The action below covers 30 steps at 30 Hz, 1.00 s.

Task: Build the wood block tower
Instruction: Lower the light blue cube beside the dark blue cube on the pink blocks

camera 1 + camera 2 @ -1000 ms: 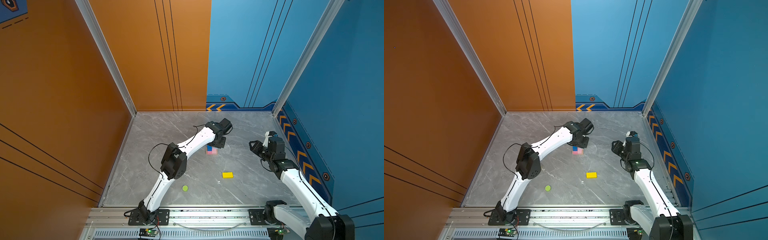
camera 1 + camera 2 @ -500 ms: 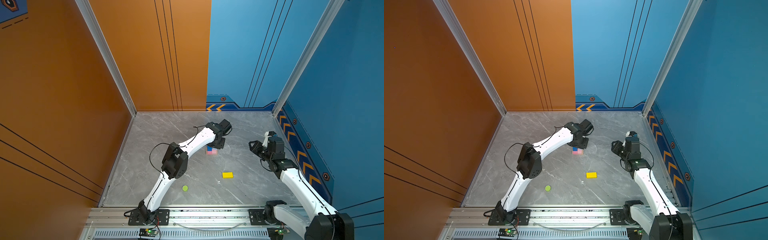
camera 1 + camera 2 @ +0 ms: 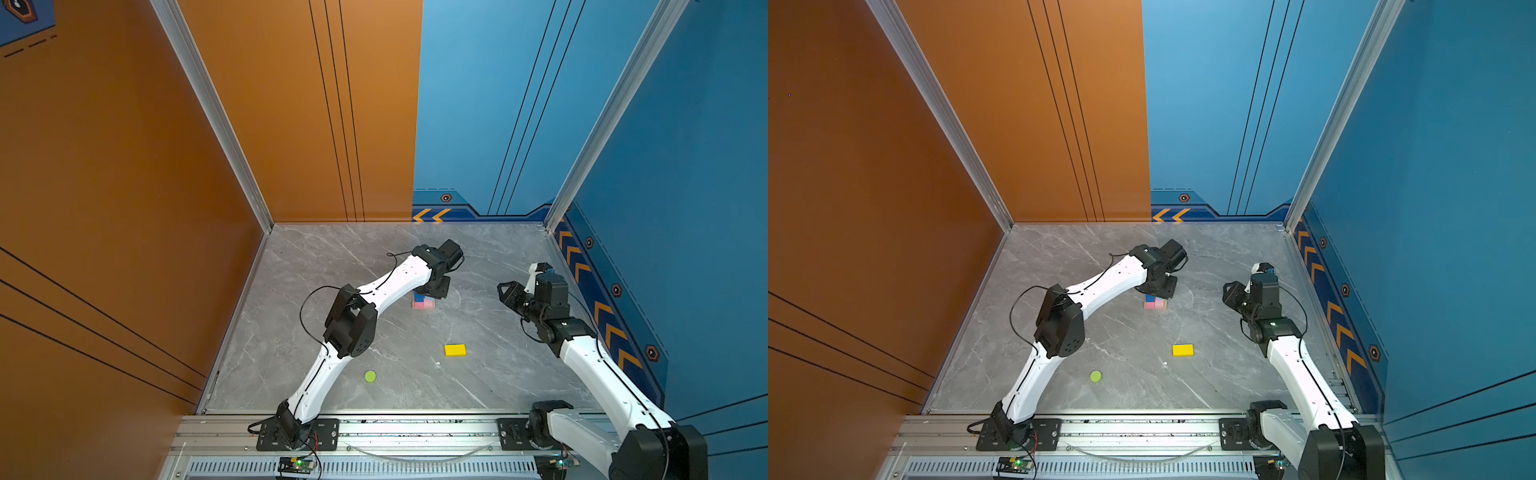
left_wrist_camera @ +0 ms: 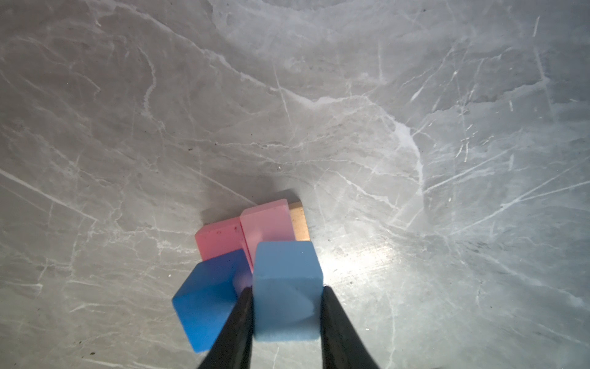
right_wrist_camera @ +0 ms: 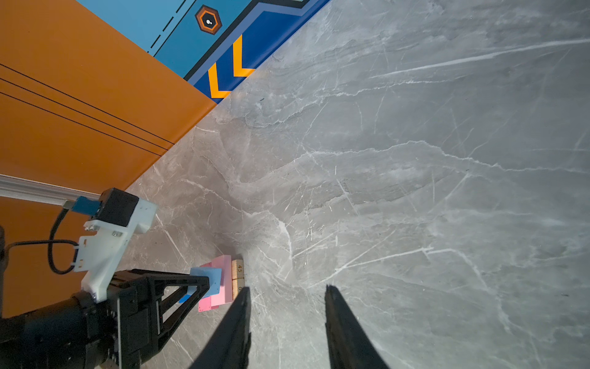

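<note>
Grey marble worktop (image 3: 374,270): left claw (image 4: 287,290) clamped on light-blue cube (image 4: 287,268) beside dark-blue cube (image 4: 207,297) over pink bars (image 4: 255,230); right claw (image 5: 287,289) apart, empty; yellow brick (image 3: 455,350), green cylinder (image 3: 370,376) lie loose.

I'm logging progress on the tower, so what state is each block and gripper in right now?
Tan planks: lowest, flat on the table.
Pink bars: side by side on the planks.
Dark-blue cube: on the bars, squared up with them.
Light-blue cube: gripped over the bars, beside it.
Yellow brick: loose, flat on the table.
Lime-green cylinder: loose, apart from the stack.
Left gripper: shut on the light-blue cube.
Right gripper: open, empty.
</note>
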Available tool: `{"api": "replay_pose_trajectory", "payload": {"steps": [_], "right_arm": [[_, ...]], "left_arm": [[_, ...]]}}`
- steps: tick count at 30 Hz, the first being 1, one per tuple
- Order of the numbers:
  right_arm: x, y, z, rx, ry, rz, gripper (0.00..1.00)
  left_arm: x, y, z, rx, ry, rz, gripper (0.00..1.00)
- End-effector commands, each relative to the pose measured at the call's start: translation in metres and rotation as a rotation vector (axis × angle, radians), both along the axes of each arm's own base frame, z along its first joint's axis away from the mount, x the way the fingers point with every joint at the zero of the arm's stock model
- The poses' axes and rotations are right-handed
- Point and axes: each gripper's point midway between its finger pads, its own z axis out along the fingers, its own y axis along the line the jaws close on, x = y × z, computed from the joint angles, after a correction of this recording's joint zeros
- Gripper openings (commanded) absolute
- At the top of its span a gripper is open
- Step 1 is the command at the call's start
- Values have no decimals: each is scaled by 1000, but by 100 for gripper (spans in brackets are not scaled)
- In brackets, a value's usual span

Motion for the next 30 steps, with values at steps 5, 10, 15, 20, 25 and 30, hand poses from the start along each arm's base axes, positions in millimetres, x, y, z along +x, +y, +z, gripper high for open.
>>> {"api": "replay_pose_trajectory", "payload": {"steps": [5, 10, 15, 20, 25, 30], "right_arm": [[2, 1, -1, 8, -6, 8, 40], [2, 1, -1, 8, -8, 7, 40], [2, 1, -2, 8, -5, 7, 40], [1, 1, -1, 8, -6, 9, 40], [2, 1, -2, 8, -5, 8, 40], [2, 2, -1, 9, -5, 10, 40]], "left_arm": [[-2, 10, -19, 41, 42, 20, 35], [-2, 10, -20, 44, 42, 20, 36], [-2, 10, -21, 46, 43, 21, 37], [-3, 11, -23, 48, 47, 22, 37], [-2, 11, -20, 45, 42, 23, 38], [-2, 10, -17, 41, 37, 22, 39]]}}
